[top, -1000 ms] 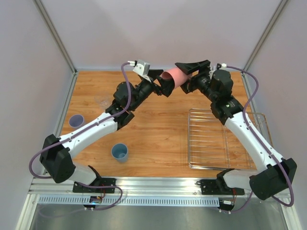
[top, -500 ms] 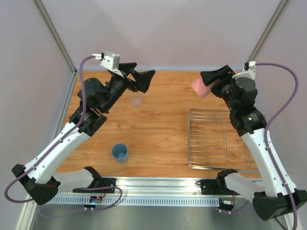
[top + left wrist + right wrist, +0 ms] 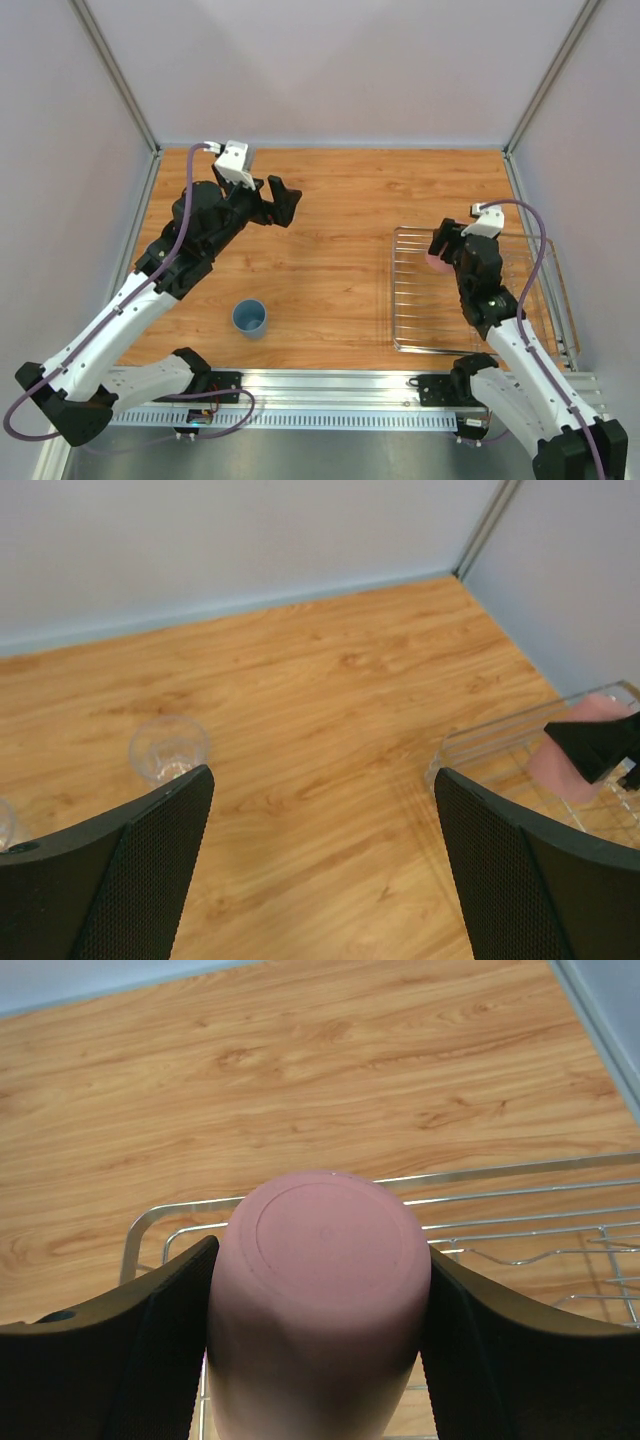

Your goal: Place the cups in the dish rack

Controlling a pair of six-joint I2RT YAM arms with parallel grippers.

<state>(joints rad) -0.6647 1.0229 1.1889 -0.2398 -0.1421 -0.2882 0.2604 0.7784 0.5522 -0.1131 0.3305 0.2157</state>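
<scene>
– Step in hand?
– Placing. Right gripper (image 3: 318,1305) holds pink cup (image 3: 320,1235) just above rack's (image 3: 500,1172) far-left corner; left gripper (image 3: 322,785) wide, empty.
– Next?
– Likely lower onto wires, then let go.

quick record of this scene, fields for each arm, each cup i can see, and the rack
left gripper: fingers open, empty, raised above the far left of the table
right gripper: shut on pink cup, cup base toward the wrist camera
pink cup position: over the far left corner of the dish rack; contact with the wires unclear
blue cup: upright on the table, near left, outside the rack
clear glass: upright on the table, below the left gripper
</scene>
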